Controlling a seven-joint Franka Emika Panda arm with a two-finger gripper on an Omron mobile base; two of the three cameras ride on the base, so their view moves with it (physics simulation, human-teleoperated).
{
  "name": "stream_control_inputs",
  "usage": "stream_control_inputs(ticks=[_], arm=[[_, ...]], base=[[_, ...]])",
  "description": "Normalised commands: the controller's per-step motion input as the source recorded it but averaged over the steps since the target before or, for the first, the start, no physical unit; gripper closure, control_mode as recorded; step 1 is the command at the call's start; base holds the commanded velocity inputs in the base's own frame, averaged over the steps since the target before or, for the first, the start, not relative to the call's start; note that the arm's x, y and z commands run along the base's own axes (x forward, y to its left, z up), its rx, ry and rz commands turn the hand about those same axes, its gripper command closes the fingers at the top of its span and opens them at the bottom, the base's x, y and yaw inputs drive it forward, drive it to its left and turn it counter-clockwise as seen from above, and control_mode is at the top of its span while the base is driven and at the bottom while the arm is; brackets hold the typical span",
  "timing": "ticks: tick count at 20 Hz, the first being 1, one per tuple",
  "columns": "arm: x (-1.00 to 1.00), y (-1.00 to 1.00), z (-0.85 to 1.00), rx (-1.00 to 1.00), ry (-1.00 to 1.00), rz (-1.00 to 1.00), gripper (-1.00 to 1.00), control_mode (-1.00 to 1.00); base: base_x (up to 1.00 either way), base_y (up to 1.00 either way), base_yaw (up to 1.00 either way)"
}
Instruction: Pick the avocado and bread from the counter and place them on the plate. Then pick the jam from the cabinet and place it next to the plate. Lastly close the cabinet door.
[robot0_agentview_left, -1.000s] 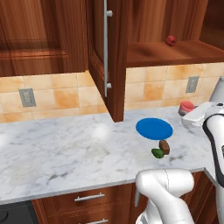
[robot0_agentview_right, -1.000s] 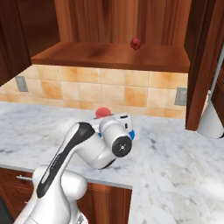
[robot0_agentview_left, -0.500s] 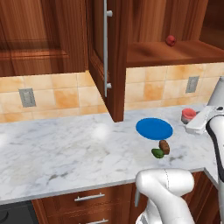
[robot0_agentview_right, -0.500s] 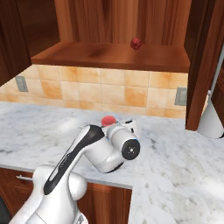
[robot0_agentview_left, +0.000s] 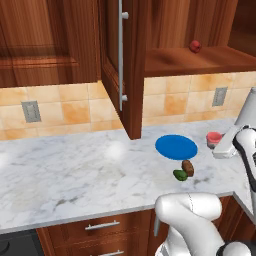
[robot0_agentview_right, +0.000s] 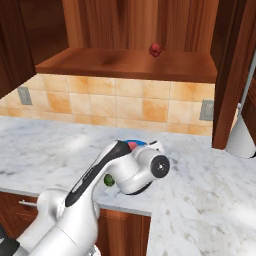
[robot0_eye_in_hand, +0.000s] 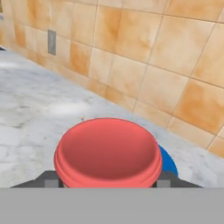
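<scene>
Jam in hand, just right of the plate – setting it down is the step.

Gripper (robot0_eye_in_hand: 107, 181) is part-closed on the jam (robot0_agentview_left: 214, 139), a fingertip showing on each side of the jar in the hand view, so it reads as a real grip. In the left base view the jar sits low over the counter (robot0_agentview_left: 75, 175), just right of the plate (robot0_agentview_left: 176, 147); can't tell if it's touching the marble yet. Avocado (robot0_agentview_left: 180, 175) and bread (robot0_agentview_left: 188, 167) lie touching each other on the counter just in front of the plate, not on it, so that part looks undone. I'd lower straight down, keep the jar upright and clear of the plate rim, and release only once it's seated. Cabinet door (robot0_agentview_left: 120, 65), up and left of the plate, stands open.
</scene>
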Motion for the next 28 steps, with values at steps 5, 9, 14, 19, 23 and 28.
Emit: stream_control_inputs(ticks=[5, 9, 14, 19, 23, 28], arm=[[0.28, -0.19, -0.43, -0.07, 0.03, 0.02, 1.0, -1.0], [0.31, -0.22, -0.47, -0.02, 0.0, 0.01, 1.0, -1.0], [0.25, -0.2, -0.51, -0.07, 0.01, 0.0, 1.0, -1.0], [0.16, -0.24, -0.41, -0.11, 0.05, 0.0, 1.0, -1.0], [0.2, -0.19, -0.35, -0.13, 0.1, 0.0, 1.0, -1.0], [0.32, -0.14, -0.4, -0.08, 0.1, 0.04, 1.0, -1.0]], base=[[0.0, 0.0, 0.0], [0.0, 0.0, 0.0], [0.0, 0.0, 0.0], [0.0, 0.0, 0.0], [0.0, 0.0, 0.0], [0.0, 0.0, 0.0]])
